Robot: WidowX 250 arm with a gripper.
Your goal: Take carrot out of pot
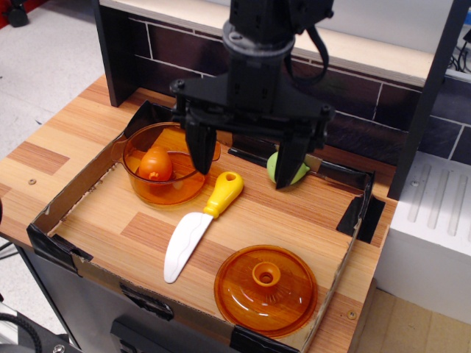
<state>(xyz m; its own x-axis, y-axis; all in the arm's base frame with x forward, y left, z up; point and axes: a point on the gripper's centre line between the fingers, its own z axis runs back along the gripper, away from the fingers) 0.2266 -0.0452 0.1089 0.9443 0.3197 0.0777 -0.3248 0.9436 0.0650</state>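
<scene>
The carrot [155, 163], a small rounded orange-red toy, sits inside the translucent orange pot [140, 184] at the left of the tray. My black gripper [243, 171] hangs open above the tray, its two fingers spread wide. The left finger [199, 151] is just right of the pot's rim, the right finger [288, 163] is in front of the green toy. The gripper is empty and to the right of the carrot.
A pale green pear-shaped toy [276, 169] lies behind the right finger. A toy knife [199, 228] with a yellow handle lies mid-tray. The domed orange lid [265, 289] sits at the front right. A low cardboard tray wall [59, 220] rings everything. A dark brick wall stands behind.
</scene>
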